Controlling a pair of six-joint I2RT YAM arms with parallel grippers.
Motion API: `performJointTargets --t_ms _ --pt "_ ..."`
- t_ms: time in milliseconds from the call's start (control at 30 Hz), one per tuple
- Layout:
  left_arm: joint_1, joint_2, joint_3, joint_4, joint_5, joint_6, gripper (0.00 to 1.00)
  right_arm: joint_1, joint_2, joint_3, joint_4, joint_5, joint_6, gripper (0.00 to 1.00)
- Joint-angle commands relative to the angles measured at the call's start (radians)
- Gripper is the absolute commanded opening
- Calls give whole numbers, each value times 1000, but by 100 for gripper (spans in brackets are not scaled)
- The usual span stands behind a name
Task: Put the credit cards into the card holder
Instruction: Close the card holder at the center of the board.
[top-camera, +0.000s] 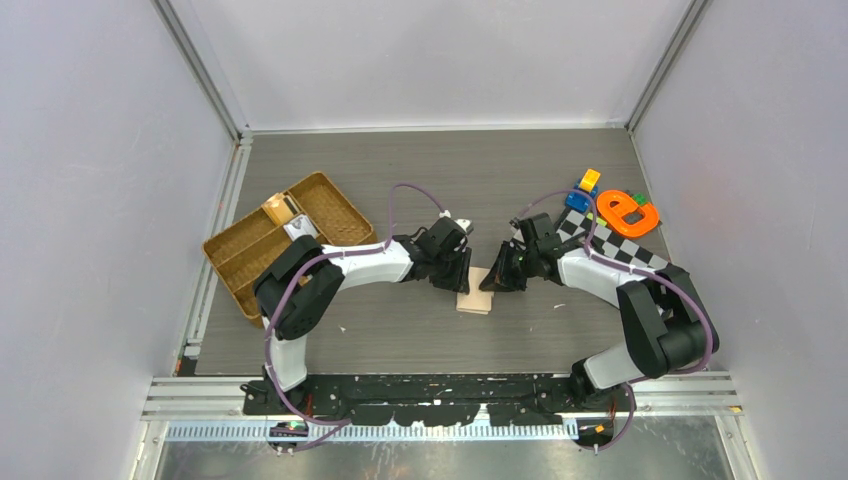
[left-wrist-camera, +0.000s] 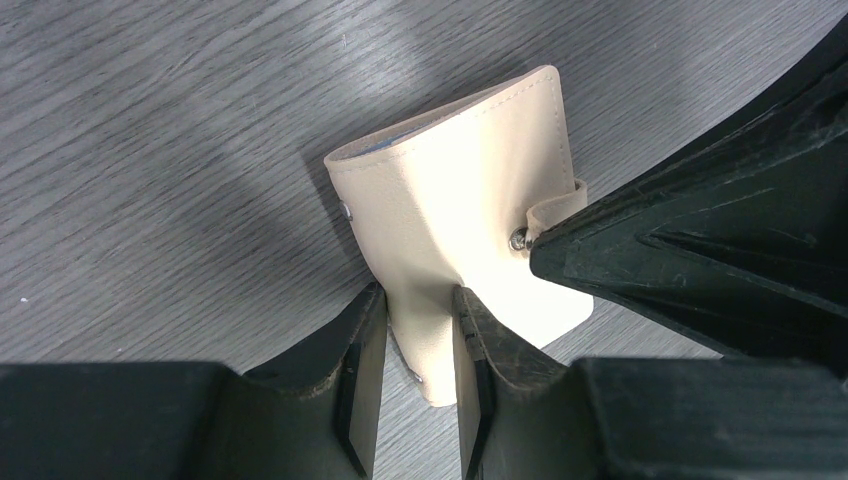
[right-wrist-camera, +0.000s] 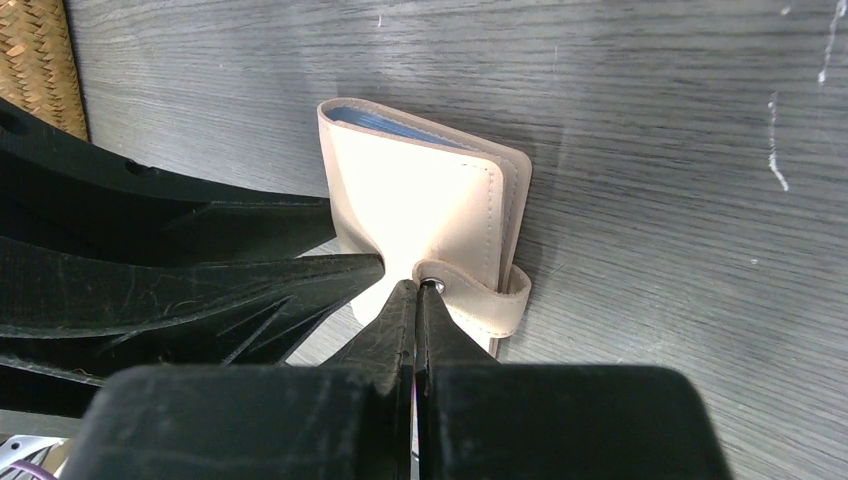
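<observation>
1. Card holder (top-camera: 475, 302) lies on the table (top-camera: 400, 170) just below the middle of the top view. It is nearer to the right arm's base than the wicker tray is. It is folded closed, and the two grippers meet right over it.
2. The left gripper (left-wrist-camera: 420, 335) is at the lower centre of the left wrist view. Its jaws stand a little apart and pinch a raised fold of the beige cover between them, so it has hold of the card holder.
3. The right gripper (right-wrist-camera: 417, 295) is completely closed, with nothing between its fingers. Its tip touches the metal stud of the snap tab (right-wrist-camera: 485, 298), which wraps round the edge of the holder at the centre of the right wrist view.
4. A blue card (right-wrist-camera: 400, 128) shows as a thin edge inside the fold, at the upper side of the holder. I judge it to be one of the credit cards. The grey one is not visible in any view; it may be hidden inside, but I cannot tell.
5. I see no loose card beside the holder. So the inserting seems done, at least for the blue card. What is left looks like pressing the snap shut and letting go.
6. A wicker tray (top-camera: 330, 205) is at the upper left of the top view, with small items too unclear to name. Colourful toys (top-camera: 627, 212) are at the upper right.
</observation>
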Motion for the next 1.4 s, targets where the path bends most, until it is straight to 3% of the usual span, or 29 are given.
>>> performJointTargets --t_ms 0,400,700,1067,1367 --pt "-10 56 -30 -95 -57 28 29 5 22 4 59 6 9 0" --pt "-10 54 -30 -100 -59 28 29 7 44 -11 43 23 4 1" --pt "-9 50 -31 -101 -62 29 29 7 79 15 -82 165 5 0" --pt "-10 49 -32 -99 -59 30 29 36 125 48 -97 209 16 0" --pt "-10 45 -31 -99 -59 30 29 80 177 89 -189 335 24 1"
